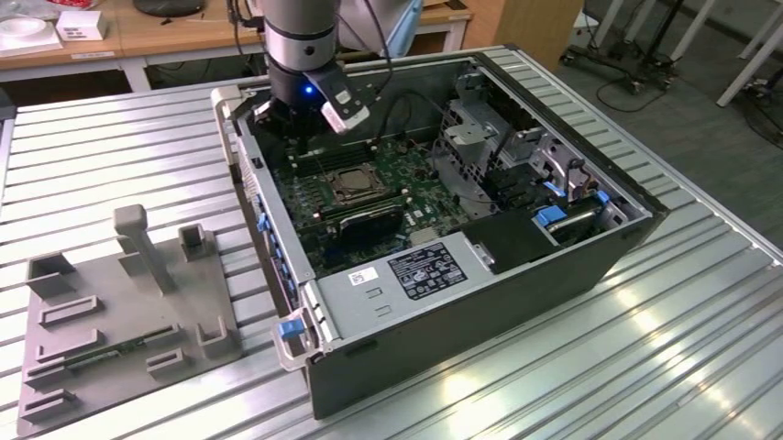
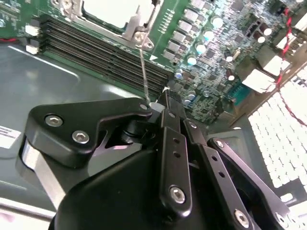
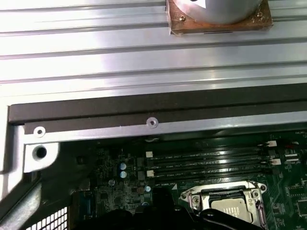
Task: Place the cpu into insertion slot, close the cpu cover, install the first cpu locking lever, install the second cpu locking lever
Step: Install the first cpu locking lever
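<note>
**Gripper** [image 2: 156,104]: black linkage arms converge on the free end of a thin wire locking lever [image 2: 143,72]. It appears pinched shut on that end, but the contact is partly masked by the gripper's own body. In the exterior view the gripper [image 1: 286,126] is sunk inside the open computer case [image 1: 490,284], its tips hidden.

**Locking lever**: rises from its hinge at the socket corner.

**Cpu** [image 3: 233,210]: pale square seated in the insertion slot [image 1: 328,191], cut off by the frame edge in both wrist views.

**Cpu cover** [image 3: 192,197]: silvery frame lying over the cpu's border. Its latching is not discernible.

**Memory slots** [image 3: 211,160]: long black rows just beside the socket.

**Round metal part** [image 3: 218,14]: on a copper-coloured base on the slatted table [image 3: 96,52], top cropped.

**Grey fixture plate** [image 1: 123,312]: close beside the case, at the exterior view's left.
</note>
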`<control>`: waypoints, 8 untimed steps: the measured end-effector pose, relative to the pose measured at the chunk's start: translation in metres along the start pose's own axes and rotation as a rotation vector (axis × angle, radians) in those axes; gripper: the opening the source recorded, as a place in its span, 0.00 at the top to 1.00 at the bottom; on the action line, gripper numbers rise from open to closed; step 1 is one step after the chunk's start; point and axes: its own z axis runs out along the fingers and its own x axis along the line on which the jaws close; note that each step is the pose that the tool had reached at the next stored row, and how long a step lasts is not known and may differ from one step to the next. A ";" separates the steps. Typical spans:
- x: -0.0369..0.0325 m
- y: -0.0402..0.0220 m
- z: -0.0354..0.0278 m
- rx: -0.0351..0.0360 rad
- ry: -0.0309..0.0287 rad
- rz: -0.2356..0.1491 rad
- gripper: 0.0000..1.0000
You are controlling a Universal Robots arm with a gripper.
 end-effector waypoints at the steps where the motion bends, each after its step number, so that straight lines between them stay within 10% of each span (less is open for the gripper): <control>1: -0.0019 0.0002 0.0000 -0.0002 0.0000 0.000 0.89; 8: -0.0172 0.0015 0.0006 -0.0015 0.0002 0.000 0.89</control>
